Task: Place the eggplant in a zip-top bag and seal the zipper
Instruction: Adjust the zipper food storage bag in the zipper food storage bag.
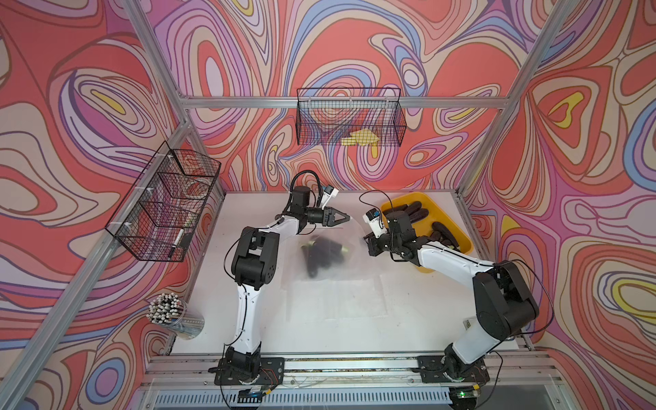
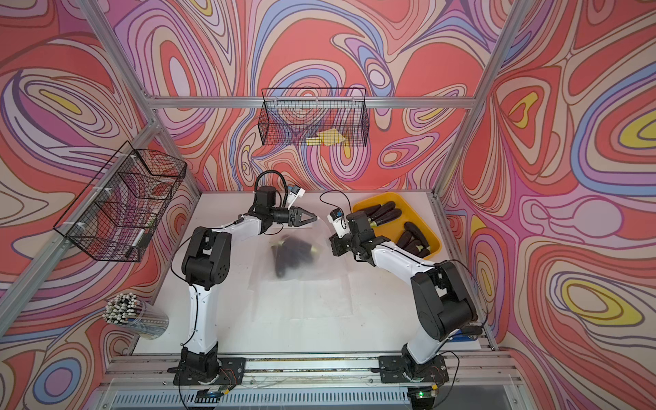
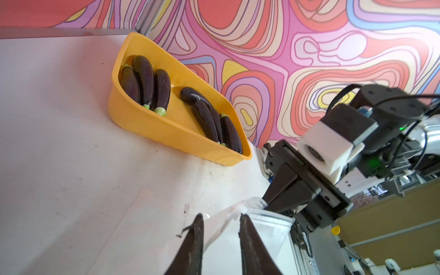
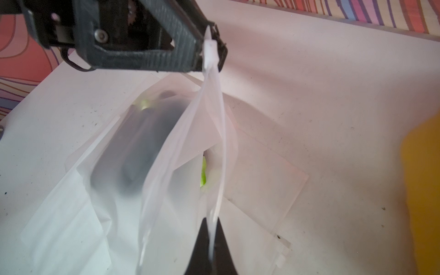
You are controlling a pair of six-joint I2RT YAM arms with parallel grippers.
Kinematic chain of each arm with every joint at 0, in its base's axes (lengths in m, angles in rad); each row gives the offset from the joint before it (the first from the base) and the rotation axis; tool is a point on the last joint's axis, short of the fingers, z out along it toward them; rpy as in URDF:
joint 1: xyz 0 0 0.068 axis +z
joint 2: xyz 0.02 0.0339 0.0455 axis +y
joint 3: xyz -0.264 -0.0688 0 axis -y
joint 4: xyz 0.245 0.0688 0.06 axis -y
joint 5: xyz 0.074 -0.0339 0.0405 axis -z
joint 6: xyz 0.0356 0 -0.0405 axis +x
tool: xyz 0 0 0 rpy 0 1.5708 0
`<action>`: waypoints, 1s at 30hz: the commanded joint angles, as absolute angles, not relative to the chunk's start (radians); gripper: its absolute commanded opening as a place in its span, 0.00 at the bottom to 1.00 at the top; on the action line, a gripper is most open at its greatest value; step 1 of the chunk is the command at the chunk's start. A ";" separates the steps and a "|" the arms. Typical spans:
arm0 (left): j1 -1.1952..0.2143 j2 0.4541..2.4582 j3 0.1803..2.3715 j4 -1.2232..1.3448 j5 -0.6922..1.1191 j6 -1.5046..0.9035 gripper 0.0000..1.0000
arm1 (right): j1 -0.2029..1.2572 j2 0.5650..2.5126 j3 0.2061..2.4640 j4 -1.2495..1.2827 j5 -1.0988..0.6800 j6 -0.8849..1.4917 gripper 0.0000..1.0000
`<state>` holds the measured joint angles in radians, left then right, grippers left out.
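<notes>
A frosted zip-top bag (image 1: pixel 351 262) (image 2: pixel 319 264) (image 4: pixel 181 166) hangs between both grippers over the table's middle, its mouth a narrow slit. Dark eggplants (image 1: pixel 321 253) (image 2: pixel 291 250) (image 4: pixel 142 142) show through its film. My right gripper (image 1: pixel 367 243) (image 2: pixel 333 245) (image 4: pixel 210 223) is shut on the bag's top edge at one end. At the other end, my left gripper (image 1: pixel 347 217) (image 2: pixel 314 216) (image 3: pixel 221 217) has its jaws a little apart, with the bag's edge and a white slider (image 4: pixel 210 51) between them.
A yellow tray (image 1: pixel 458 227) (image 3: pixel 147 123) holding several more eggplants (image 3: pixel 145 78) sits at the back right, just behind my right arm. Flat bags (image 1: pixel 337 301) lie under the hanging one. Wire baskets (image 1: pixel 167 209) (image 1: pixel 349 119) hang on the walls. A cup of pens (image 1: pixel 170 316) stands front left.
</notes>
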<state>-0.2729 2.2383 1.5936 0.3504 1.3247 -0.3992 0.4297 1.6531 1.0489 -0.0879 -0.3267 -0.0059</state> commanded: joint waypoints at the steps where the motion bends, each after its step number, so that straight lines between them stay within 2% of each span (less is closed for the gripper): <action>1: -0.261 2.241 1.583 0.568 1.362 -0.545 0.25 | 0.431 1.649 1.048 -0.065 -0.310 -0.015 0.01; 9: -0.267 2.222 1.586 0.466 1.358 -0.462 0.23 | 0.432 1.648 1.053 -0.060 -0.311 -0.014 0.01; 15: -0.286 2.218 1.661 0.084 1.294 -0.188 0.27 | 0.432 1.649 1.058 -0.055 -0.318 -0.012 0.01; 22: -0.286 2.217 1.657 0.127 1.295 -0.222 0.24 | 0.432 1.655 1.057 -0.054 -0.316 -0.013 0.01; 27: -0.287 2.214 1.642 0.194 1.298 -0.268 0.16 | 0.432 1.651 1.055 -0.053 -0.318 -0.012 0.01; 30: -0.290 2.209 1.635 0.216 1.301 -0.284 0.00 | 0.433 1.654 1.058 -0.056 -0.318 -0.009 0.01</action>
